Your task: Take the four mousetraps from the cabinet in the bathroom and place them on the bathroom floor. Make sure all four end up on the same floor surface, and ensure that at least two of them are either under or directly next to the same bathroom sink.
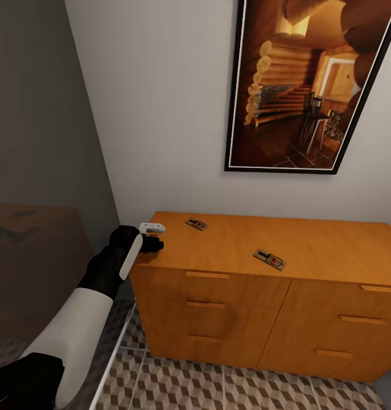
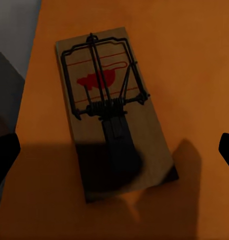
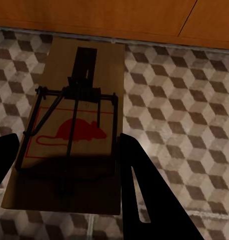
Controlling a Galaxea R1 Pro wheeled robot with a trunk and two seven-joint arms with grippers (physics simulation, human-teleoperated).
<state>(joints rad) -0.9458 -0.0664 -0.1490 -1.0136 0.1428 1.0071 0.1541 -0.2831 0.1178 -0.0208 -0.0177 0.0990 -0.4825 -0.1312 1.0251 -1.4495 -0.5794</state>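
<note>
One mousetrap (image 2: 114, 112) lies lengthwise between your left gripper's (image 1: 155, 236) parted jaws; your right jaws clamp another (image 3: 69, 125).

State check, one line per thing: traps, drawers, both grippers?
Near mousetrap: flat on cabinet top, untouched.
Far mousetrap: flat on top, untouched.
Third mousetrap: flat on top, below left gripper, ungrasped.
Fourth mousetrap: between right gripper fingers, above bathroom floor.
Drawers: shut.
</note>
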